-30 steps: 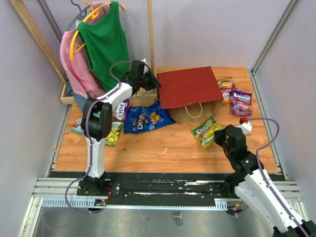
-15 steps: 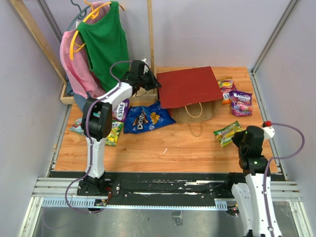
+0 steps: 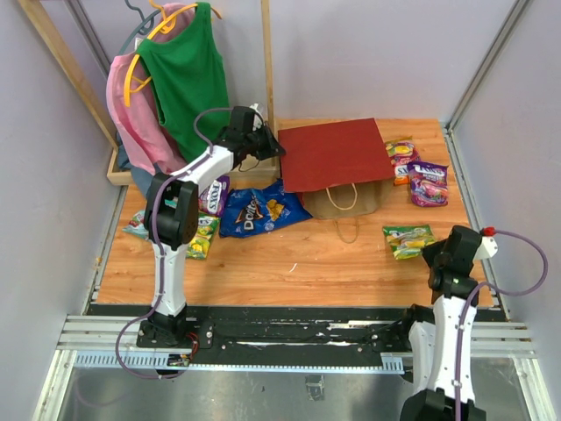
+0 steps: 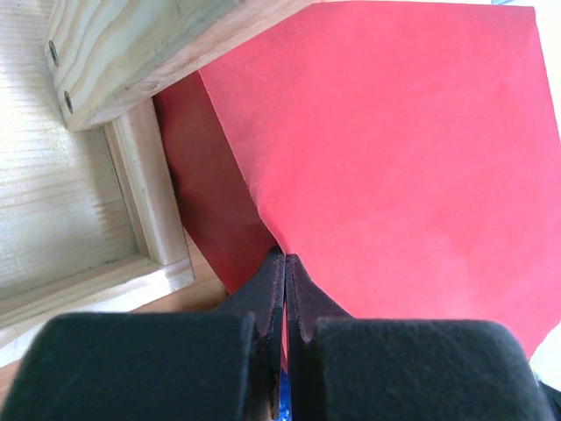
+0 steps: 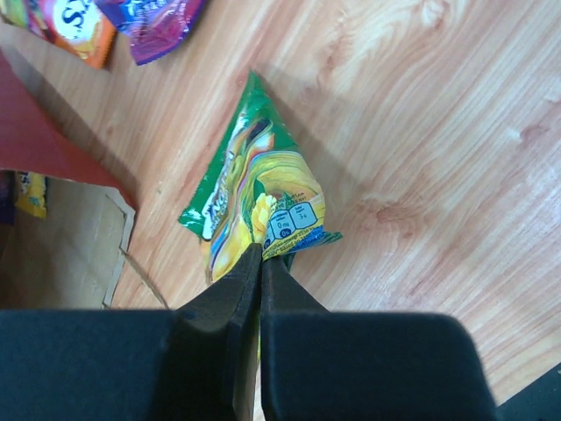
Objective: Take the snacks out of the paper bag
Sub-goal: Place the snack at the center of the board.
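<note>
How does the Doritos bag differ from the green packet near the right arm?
The Doritos bag is blue and large; the green packet is green-yellow and much smaller. No gripper touches the Doritos bag; the right gripper pinches the green packet's end. Both are glossy and outside the paper bag.

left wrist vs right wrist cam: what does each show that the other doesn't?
Left wrist only: the wooden rack, and the left gripper shut on the paper bag at its red corner fold. Right wrist only: the right gripper shut on the green-yellow packet, a purple packet and an orange packet at the top edge, and the bag's brown inside. Both: the bag's red outside.
</note>
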You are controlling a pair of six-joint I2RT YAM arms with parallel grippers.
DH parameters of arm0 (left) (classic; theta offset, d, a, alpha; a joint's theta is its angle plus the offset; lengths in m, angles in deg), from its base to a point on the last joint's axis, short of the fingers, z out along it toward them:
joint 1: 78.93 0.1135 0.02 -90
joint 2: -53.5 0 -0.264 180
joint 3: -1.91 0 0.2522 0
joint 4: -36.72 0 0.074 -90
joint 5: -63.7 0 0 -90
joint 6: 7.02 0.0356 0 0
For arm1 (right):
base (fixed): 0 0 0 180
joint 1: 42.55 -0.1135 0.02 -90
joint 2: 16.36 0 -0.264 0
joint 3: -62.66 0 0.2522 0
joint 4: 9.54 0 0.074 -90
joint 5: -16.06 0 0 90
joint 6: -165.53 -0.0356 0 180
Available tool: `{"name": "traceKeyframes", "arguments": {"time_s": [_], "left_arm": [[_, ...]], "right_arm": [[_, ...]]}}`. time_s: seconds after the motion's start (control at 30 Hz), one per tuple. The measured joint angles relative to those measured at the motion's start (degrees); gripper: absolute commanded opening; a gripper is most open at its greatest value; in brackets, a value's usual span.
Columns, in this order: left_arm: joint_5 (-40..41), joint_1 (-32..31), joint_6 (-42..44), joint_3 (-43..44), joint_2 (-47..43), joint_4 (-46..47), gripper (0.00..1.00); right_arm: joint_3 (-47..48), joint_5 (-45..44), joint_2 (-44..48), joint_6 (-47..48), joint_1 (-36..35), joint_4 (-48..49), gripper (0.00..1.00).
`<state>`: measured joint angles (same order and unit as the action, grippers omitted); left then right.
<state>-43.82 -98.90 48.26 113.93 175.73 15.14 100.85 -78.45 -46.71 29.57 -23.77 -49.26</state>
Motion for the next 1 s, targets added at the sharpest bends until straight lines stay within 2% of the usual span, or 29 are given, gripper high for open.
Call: {"name": "traceKeyframes", "arguments": {"time_s": [0.27,0.5,0.8,1.0], "left_arm": [[-1.4,0.8,0.0,0.0,0.0,0.0,0.01],[-1.9,1.0,0.0,0.0,0.0,0.0,0.01],[-2.1,1.1,-0.2,0.0,0.0,0.0,0.01],[-2.1,1.1,-0.2,0.0,0.0,0.1,0.0]], "right_arm": [[-0.2,2.3,-7.0,-1.9,3.9,3.7,0.01],[-4.6,5.9,-12.9,-5.3,4.6,10.7,0.01],[-7.3,6.4,-15.2,-8.0,5.9,17.7,0.01],[-7.2,6.9,-22.0,-9.7,9.2,22.0,0.01]]}}
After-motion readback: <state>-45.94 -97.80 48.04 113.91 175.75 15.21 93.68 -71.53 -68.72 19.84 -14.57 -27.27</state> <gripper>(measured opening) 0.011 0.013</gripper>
